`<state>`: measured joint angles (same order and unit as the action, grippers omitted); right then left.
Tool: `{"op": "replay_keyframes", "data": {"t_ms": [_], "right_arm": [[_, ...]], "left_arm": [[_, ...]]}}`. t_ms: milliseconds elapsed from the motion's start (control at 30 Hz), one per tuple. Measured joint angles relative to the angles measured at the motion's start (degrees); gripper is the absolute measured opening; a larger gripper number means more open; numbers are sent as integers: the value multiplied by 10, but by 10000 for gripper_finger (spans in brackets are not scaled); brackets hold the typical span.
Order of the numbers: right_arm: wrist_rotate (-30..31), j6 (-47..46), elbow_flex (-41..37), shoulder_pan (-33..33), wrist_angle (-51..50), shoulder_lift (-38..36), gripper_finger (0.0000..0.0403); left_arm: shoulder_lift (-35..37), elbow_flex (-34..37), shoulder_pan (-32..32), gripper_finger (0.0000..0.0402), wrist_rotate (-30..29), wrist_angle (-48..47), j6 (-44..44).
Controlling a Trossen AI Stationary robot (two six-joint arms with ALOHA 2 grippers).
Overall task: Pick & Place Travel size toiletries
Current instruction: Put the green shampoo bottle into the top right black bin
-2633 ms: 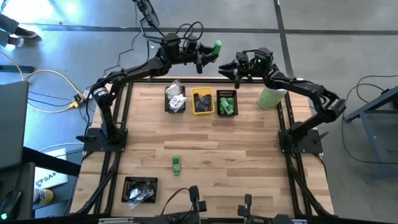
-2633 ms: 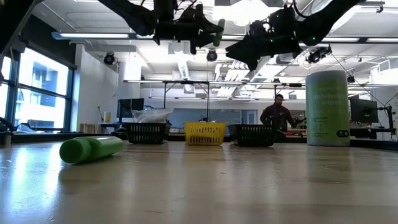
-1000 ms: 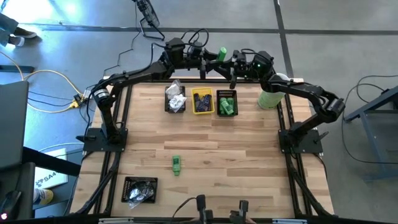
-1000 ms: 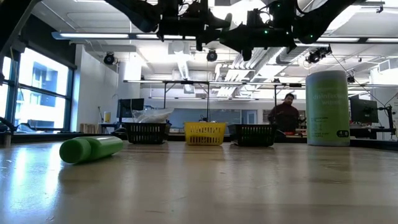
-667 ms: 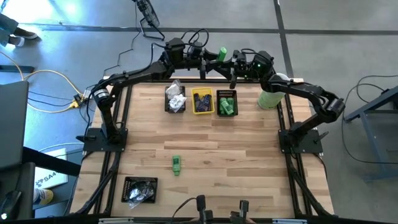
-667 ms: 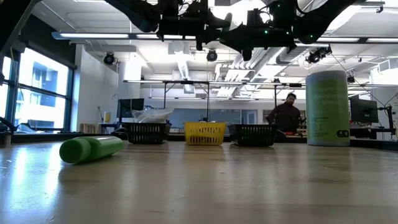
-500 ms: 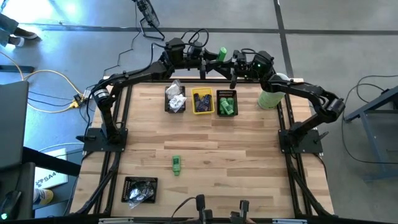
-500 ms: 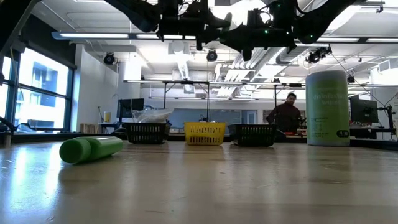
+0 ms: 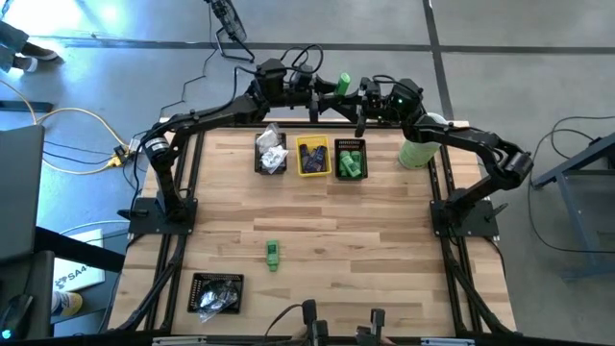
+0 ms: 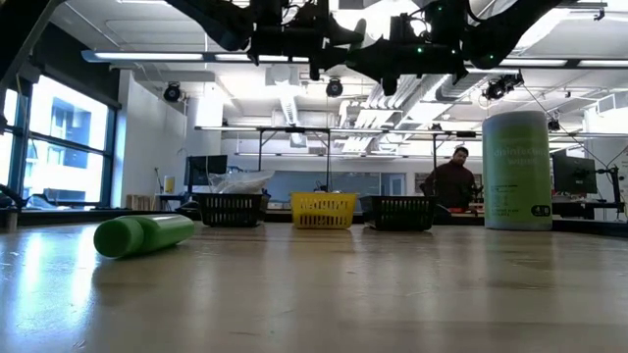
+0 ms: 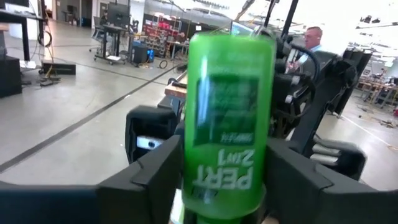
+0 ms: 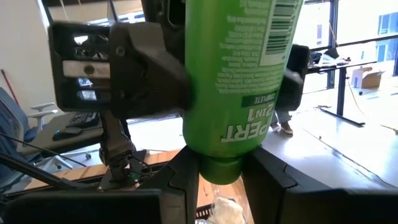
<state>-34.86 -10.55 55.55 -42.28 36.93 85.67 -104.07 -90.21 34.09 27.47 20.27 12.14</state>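
High above the table's far edge, a bright green bottle spans between my two grippers. My left gripper reaches in from the left and my right gripper from the right, both about level, the right one shut on the bottle and the left one opening. The left wrist view shows the bottle's body, the right wrist view its cap end. A second green bottle lies on its side on the wood. Three small bins stand at the far edge: black with white packets, yellow, and black with green bottles. My left gripper has the bottle's body near the cap between its two fingers, coming about level from the table's left. The bottle stands upright across its fingers, cap down, clear of the table. My right gripper pinches the bottle's narrow cap between its two fingers, coming about level from the table's right. The green body runs on past the fingers toward the left gripper.
A big pale-green cylinder stands at the far right corner. A black bin with mixed items sits near the front left. A person shows in the room behind. The table's middle is bare wood but for the second green bottle.
Since the earliest frames my two grippers have drawn together above the far edge, the right one closing on the bottle that the left one held. Over the last second both arms and the bottle have kept still.
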Motion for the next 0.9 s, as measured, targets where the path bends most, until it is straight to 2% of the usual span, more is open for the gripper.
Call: {"op": "replay_keyframes", "data": {"t_ms": [167, 267, 667, 900], "right_arm": [[-2, 0, 0, 0, 1, 0, 89], [-2, -2, 0, 0, 1, 0, 89], [-34, -33, 0, -24, -15, -3, 89], [-1, 11, 0, -25, -88, -34, 89]], "left_arm": [[-1, 0, 0, 257, -4, -3, -2], [-1, 0, 0, 278, -4, -1, -3], [32, 1, 28, 285, 22, -7, -3], [72, 1, 61, 285, 37, -94, 1]]}}
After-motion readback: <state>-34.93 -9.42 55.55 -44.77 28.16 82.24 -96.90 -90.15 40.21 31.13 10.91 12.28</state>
